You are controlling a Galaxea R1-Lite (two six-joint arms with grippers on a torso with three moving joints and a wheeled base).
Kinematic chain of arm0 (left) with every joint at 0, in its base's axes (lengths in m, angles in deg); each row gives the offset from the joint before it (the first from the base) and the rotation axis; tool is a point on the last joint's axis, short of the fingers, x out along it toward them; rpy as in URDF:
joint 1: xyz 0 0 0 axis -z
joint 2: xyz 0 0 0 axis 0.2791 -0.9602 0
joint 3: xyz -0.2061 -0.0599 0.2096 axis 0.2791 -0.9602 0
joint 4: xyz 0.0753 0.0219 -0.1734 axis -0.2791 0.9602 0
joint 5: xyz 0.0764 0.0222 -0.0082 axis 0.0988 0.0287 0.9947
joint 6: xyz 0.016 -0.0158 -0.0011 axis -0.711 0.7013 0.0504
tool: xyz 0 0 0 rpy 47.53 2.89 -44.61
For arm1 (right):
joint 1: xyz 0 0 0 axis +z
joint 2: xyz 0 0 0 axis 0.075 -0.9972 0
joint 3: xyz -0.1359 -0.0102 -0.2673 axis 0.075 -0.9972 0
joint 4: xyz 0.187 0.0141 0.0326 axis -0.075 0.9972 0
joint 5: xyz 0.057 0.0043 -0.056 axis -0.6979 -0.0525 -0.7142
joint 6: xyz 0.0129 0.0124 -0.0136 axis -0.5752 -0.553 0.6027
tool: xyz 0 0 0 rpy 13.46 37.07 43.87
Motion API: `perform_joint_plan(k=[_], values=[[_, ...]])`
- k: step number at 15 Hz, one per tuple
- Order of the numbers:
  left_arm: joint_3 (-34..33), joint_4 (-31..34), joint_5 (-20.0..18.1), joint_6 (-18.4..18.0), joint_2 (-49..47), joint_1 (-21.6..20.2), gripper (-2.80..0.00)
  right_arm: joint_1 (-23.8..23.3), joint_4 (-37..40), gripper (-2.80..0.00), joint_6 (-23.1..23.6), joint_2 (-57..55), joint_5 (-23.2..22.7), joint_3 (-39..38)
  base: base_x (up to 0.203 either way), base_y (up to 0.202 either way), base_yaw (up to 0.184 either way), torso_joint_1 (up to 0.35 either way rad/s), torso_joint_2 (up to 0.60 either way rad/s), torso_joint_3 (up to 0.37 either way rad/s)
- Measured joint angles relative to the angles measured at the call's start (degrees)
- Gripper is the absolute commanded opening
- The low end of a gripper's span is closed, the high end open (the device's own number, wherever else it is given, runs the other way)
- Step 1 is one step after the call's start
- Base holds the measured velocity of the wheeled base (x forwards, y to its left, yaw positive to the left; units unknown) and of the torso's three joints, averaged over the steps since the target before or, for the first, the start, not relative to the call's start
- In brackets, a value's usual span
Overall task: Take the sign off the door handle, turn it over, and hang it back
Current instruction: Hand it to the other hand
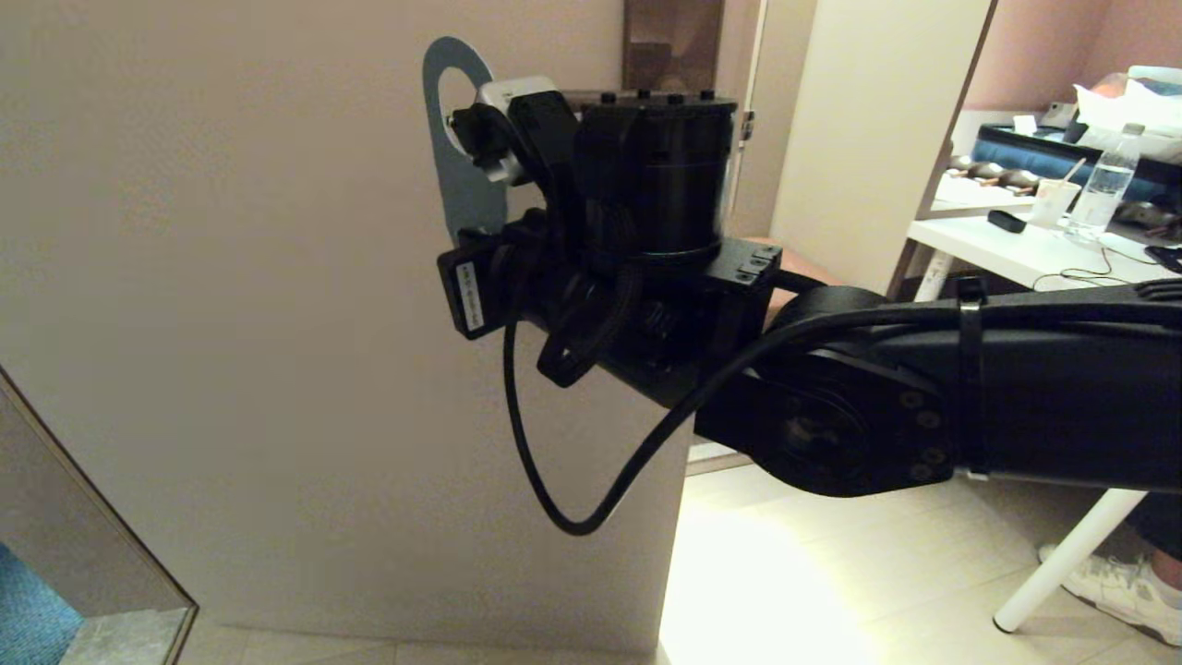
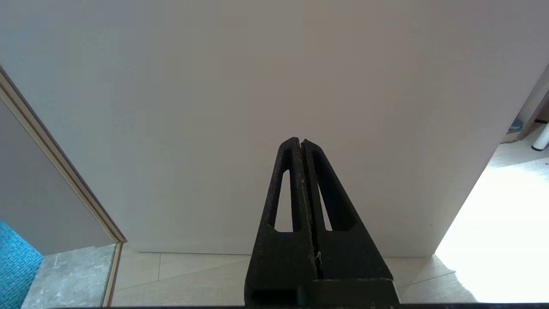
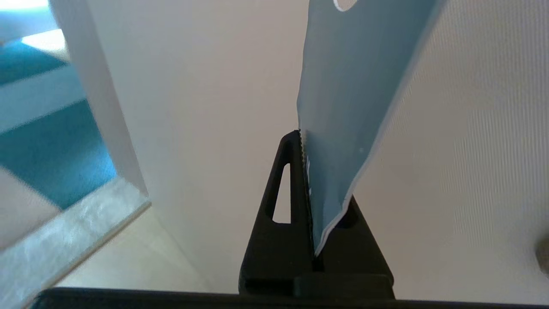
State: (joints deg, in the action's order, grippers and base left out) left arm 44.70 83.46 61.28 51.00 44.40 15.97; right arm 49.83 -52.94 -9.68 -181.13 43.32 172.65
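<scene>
The sign [image 1: 466,199] shows its grey-blue face and stands upright against the white door [image 1: 277,323], oval hole at the top. My right gripper [image 3: 302,135] is shut on the sign's [image 3: 351,86] lower end, with the card pinched between the jaws. In the head view my right wrist [image 1: 646,185] covers the fingers and the sign's lower part. A brown plate [image 1: 672,42] shows above the wrist; the door handle's lever is hidden behind the arm. My left gripper [image 2: 300,140] is shut and empty, low before the door, out of the head view.
The door's free edge [image 1: 688,517] is just below my right arm, with pale floor tiles [image 1: 831,573] beyond. A white table [image 1: 1016,249] with a water bottle [image 1: 1103,189] and cup stands at the right. A person's shoe [image 1: 1117,586] is by the table leg. A door frame [image 1: 102,517] is at the lower left.
</scene>
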Motion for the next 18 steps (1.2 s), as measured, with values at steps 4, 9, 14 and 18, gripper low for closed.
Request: perform_joint_plan(k=[4,9,14,18], values=[[0.0,0.02,0.02,0.02,0.0,0.0,-2.8,0.26,-0.05,-2.8,0.05,4.68,-2.36,-6.46,0.0,0.0,0.0,0.0,0.0,0.0],[0.0,0.02,0.0,0.03,0.0,0.0,-2.8,0.3,0.01,-2.8,-0.01,9.86,-6.5,-13.29,0.0,0.0,0.0,0.0,0.0,0.0],[0.0,0.02,0.0,0.01,0.0,0.0,-2.8,0.36,0.04,-2.8,0.12,14.88,-11.6,-19.56,0.0,0.0,0.0,0.0,0.0,0.0],[0.0,0.0,0.0,0.04,0.0,0.0,-2.8,0.98,0.12,-2.8,0.07,18.08,-12.13,-23.9,0.0,0.0,0.0,0.0,0.0,0.0]])
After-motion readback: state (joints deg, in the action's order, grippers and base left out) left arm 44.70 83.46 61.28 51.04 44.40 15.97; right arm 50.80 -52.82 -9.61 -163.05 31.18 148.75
